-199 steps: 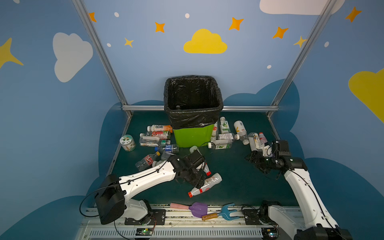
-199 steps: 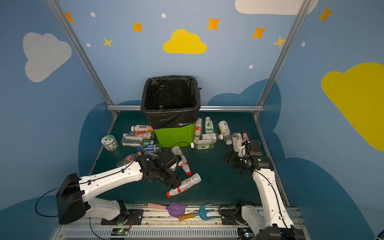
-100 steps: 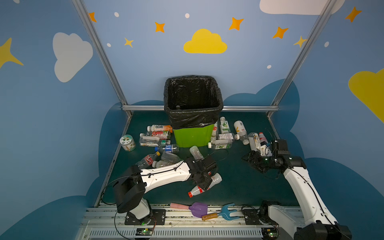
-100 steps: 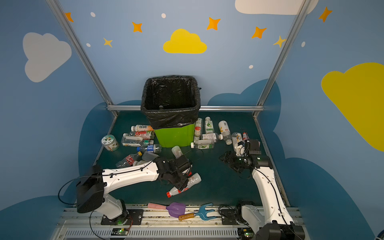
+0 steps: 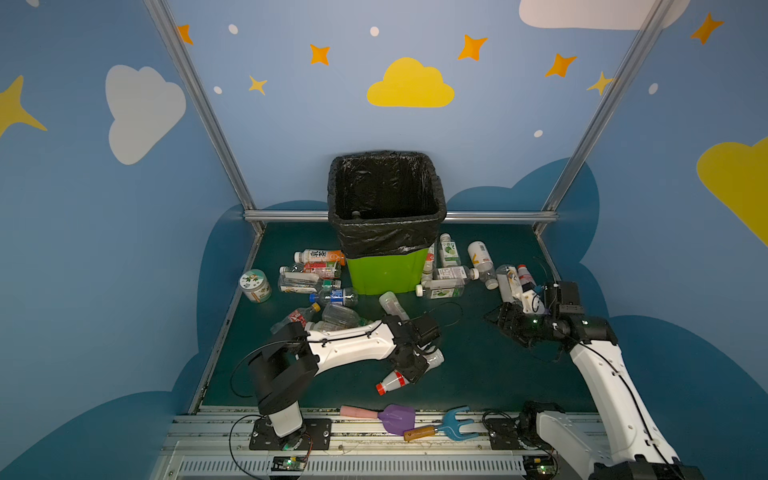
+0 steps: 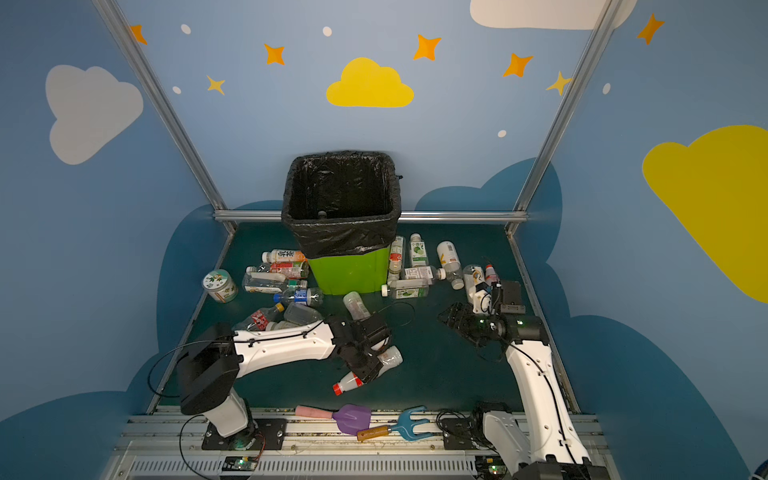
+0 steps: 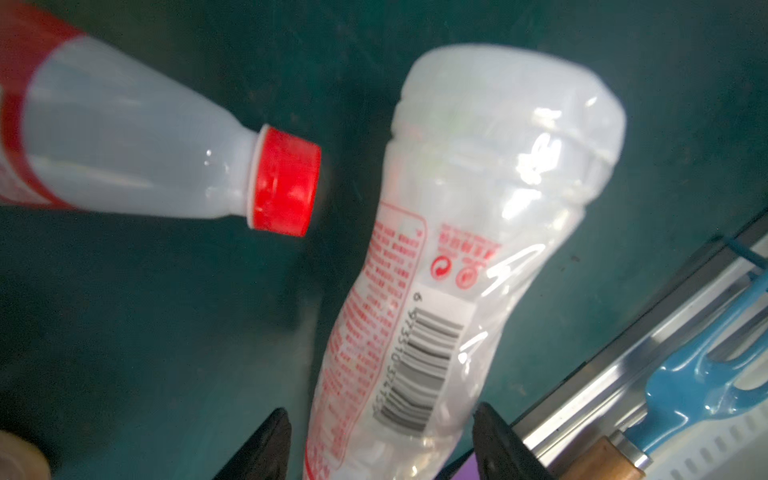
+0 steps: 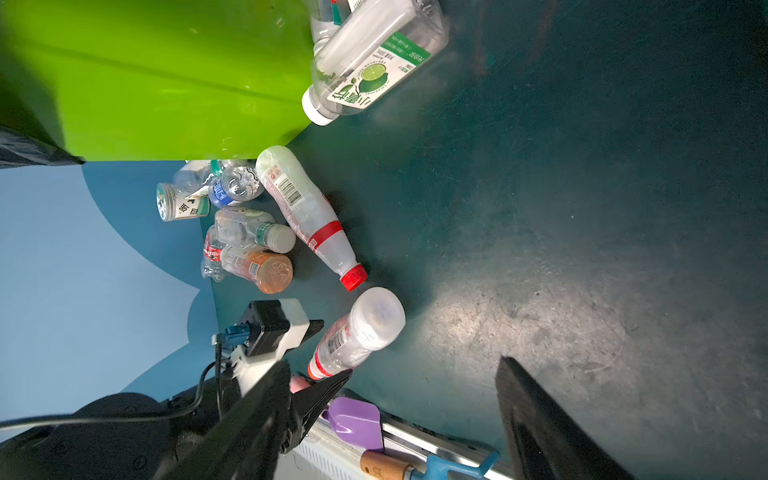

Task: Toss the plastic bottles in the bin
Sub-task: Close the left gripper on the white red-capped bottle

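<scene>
We are reading the print first. The clear bottle [image 7: 449, 257] is wearing a see-through sleeve with red Chinese text, two round red marks and a barcode whose number is beginning with 6; the remaining digits are too blurred for us. Beyond the right fingertips, a bottle with a lime label [image 8: 365, 66] is showing a drawn lime on green and white. It is lying just beside the bin [image 5: 386, 274], whose black liner is folding over its rim. The bin is standing upright, well beyond both pairs of fingertips.

The clear bottle is lying on the green mat [image 7: 166, 332] between the fingers of the left gripper [image 7: 380, 411]. They are straddling its labelled middle narrowly: one finger is meeting its side and a thin dark gap is showing at the other, so we cannot tell whether they are squeezing. A white red-capped bottle [image 7: 124, 145] is lying past those fingertips, apart from the clear one.

The left arm is stretching low over the mat, its wrist bending down onto the bottle. The right arm is rising from its base and bending at the elbow. The right gripper [image 8: 395, 361] is hanging well above the mat, its fingers spreading wide with only bare mat between them.
</scene>
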Motion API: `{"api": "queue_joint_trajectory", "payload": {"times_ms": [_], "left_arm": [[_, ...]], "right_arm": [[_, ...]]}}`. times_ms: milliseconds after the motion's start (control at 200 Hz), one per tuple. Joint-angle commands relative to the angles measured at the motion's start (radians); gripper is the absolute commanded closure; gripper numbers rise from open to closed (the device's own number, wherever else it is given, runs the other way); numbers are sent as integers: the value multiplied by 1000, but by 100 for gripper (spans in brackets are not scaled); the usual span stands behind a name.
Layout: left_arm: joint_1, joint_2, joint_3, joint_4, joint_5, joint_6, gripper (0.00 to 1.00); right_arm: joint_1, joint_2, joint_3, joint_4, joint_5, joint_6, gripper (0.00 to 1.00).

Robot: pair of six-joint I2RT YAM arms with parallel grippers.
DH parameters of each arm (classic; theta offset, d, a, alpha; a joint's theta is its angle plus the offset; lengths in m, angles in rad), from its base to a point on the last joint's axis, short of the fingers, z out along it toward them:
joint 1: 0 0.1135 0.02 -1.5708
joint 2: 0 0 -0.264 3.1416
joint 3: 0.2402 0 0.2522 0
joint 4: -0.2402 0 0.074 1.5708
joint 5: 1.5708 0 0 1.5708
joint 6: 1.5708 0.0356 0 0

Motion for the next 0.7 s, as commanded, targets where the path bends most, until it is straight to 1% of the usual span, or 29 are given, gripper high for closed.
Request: {"api": "queue_joint_trajectory", "payload": {"times_ms": [0,110,245,385,601,696], "left_arm": [[-1,34,34,-2,10,34,30],[-1,68,57,-2,19,44,30],[-1,103,82,-5,21,50,34],[1,128,97,-11,14,48,36],[-1,152,114,-21,31,46,45],[0,153,119,-29,24,44,46]], "right_arm": [[-6,-14,0,-18,-8,-16,23],[-7,-12,8,-27,-3,-25,23],[-11,-11,15,-29,2,-32,23],[-17,-1,23,-30,2,-38,23],[-29,0,22,-29,7,-39,22],[-37,-2,20,-29,8,-40,22]]}}
